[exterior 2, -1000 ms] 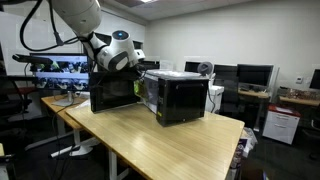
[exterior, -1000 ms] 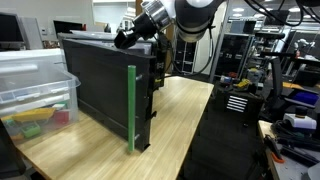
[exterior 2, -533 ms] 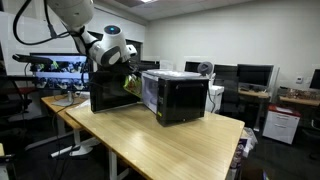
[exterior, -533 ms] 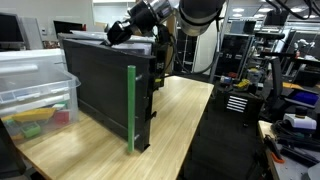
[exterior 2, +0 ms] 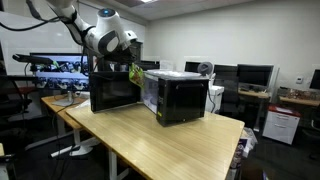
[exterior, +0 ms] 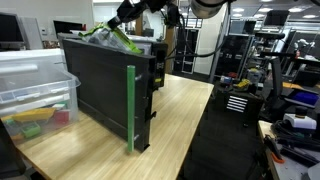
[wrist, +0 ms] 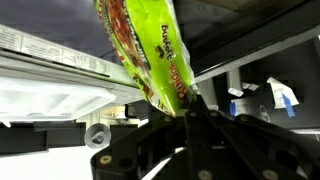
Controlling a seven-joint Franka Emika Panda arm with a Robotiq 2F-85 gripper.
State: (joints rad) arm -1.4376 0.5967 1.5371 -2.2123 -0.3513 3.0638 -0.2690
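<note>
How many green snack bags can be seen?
1. The green plastic snack bag is pinched in the shut gripper, beside the black microwave oven's open door. Others may be hidden inside.

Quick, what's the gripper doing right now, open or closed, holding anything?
Gripper: closed, pinching one end of a green and yellow snack bag.

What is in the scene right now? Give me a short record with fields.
pincer: shut on snack bag
snack bag: green and yellow, held by one end, off the table
position: by the top of the black microwave
microwave door: appears swung open
support: wooden table
nearby: clear plastic bin with coloured items inside
</note>
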